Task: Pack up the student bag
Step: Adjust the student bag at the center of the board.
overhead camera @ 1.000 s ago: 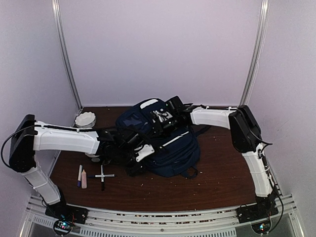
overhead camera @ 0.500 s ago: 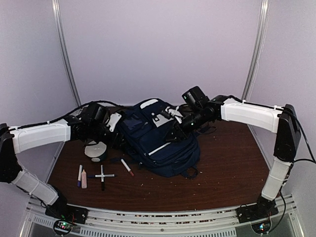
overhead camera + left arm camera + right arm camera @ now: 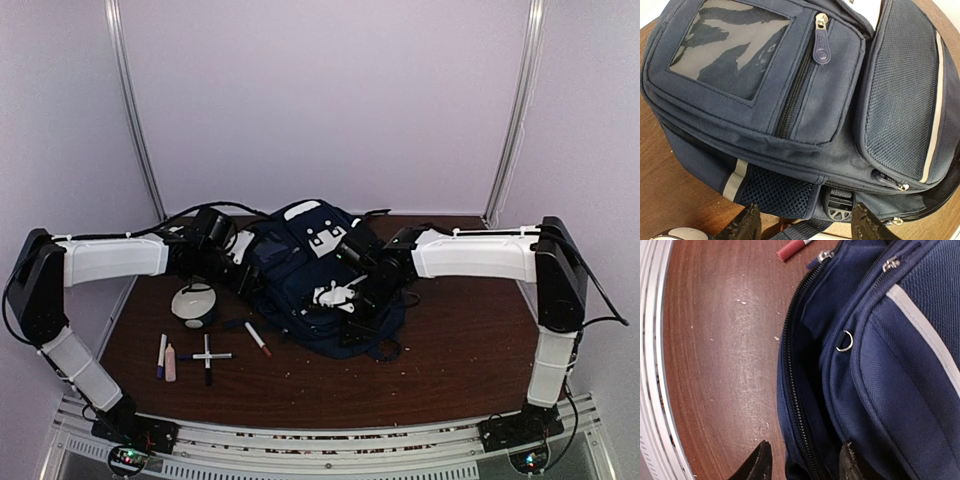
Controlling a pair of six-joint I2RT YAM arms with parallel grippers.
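Note:
The student bag [image 3: 325,275], a navy backpack with white stripes, lies in the middle of the brown table. My left gripper [image 3: 245,272] hangs at the bag's left side. In the left wrist view the left gripper [image 3: 805,227] stands open, facing the bag's [image 3: 810,110] mesh side pocket and a black buckle [image 3: 839,204], touching neither. My right gripper [image 3: 340,300] is over the front of the bag. In the right wrist view the right gripper [image 3: 805,462] is open, its fingers straddling the unzipped edge [image 3: 797,390] of the bag [image 3: 890,390] without pinching it.
Left of the bag lie a round white object [image 3: 193,303], a red-capped marker [image 3: 258,339], a blue-capped marker [image 3: 162,355], a pale stick [image 3: 170,362] and two crossed pens [image 3: 207,357]. The marker's red cap [image 3: 792,248] shows beside the bag. The table's white front rail [image 3: 650,390] is close.
My left arm pulled back from the bag's front to its left side with the jaws wider. My right arm swung from the bag's top down to its front zipper, jaws now closing.

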